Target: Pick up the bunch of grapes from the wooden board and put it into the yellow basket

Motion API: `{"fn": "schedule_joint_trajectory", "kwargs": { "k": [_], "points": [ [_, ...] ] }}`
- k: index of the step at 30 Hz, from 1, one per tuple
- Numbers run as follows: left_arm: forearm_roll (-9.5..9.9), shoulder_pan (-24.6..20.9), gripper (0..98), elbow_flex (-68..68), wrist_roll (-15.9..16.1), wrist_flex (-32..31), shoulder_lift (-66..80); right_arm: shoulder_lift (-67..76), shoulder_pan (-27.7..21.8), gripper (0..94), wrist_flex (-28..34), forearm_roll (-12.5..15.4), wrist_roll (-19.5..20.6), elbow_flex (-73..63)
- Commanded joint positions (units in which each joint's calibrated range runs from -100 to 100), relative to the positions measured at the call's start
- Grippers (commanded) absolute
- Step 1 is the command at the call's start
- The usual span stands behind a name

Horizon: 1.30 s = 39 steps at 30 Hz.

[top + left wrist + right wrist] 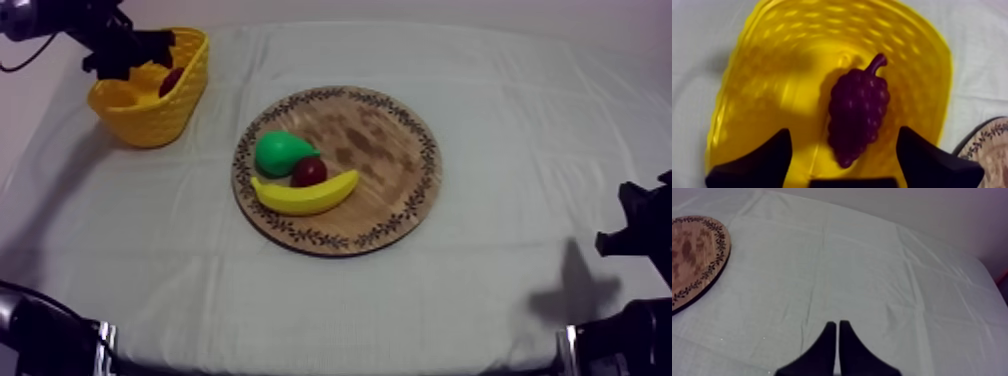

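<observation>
Black fingers [757,165] of the left gripper [843,131] stand wide apart with nothing clamped between them, hanging over the yellow basket [772,55], which sits at the far left of the table [500,290]. On the basket's floor lies the bunch of grapes [858,112], apart from both fingers, so the placing looks done, judging by how things lie. Its long axis runs from the curled stem to the tapered tip. The stem points away from the gripper toward the basket's far wall, leaning a little to the side where the wooden board [987,145] shows, and the tip points back toward the gripper. As a toy it probably weighs little and feels stiff, with a bumpy skin that gives some purchase. The best hold would be across the broad middle, square to the long axis, since the stem looks too thin and the tip too narrow. From above, the pear [280,152], small red fruit [309,171] and banana [305,193] rest on the board's left half. At the near right, the right gripper [838,325] has its fingers pressed together on nothing, over bare cloth.
</observation>
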<state>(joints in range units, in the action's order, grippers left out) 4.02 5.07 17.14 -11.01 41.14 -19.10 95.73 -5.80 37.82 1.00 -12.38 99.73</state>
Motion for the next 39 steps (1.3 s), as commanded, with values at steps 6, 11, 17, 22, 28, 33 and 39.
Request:
{"fn": "schedule_joint_trajectory", "kwargs": {
  "k": [6, 11, 17, 22, 28, 33, 39],
  "points": [
    [0.75, 1.05, 57.0, 6.17, -0.99, -4.53, 6.98, 0.02, -0.02, 0.2, 0.0, 0.0, 0.0, 0.04],
    [0.82, 1.29, 48.5, 12.46, -0.81, -6.59, 14.17, 0.02, -0.02, 0.2, 0.0, 0.0, 0.0, 0.04],
    [0.63, 0.5, 45.0, 21.76, 0.6, -7.63, 24.41, 0.02, -0.02, 0.2, 0.0, 0.0, 0.0, 0.04],
    [0.42, -1.26, 38.9, 30.91, 2.12, -7.87, 34.88, 0.02, -0.02, 0.2, 0.0, 0.0, -0.02, 0.04],
    [-0.09, -3.5, 18.1, 42.56, 4.46, -7.46, 50.25, 0.02, -0.02, 0.2, 0.0, 0.0, -0.04, 0.04],
    [-0.86, -3.53, 3.2, 48.54, 6.55, -4.87, 60.4, 0.02, -0.02, 0.2, 0.0, 0.0, -0.02, 0.04],
    [-2.97, -4.34, 0.4, 56.18, 8.79, -3.75, 72.04, 0.02, -0.02, 0.2, 0.0, 0.0, -0.02, 0.04]
  ]
}}
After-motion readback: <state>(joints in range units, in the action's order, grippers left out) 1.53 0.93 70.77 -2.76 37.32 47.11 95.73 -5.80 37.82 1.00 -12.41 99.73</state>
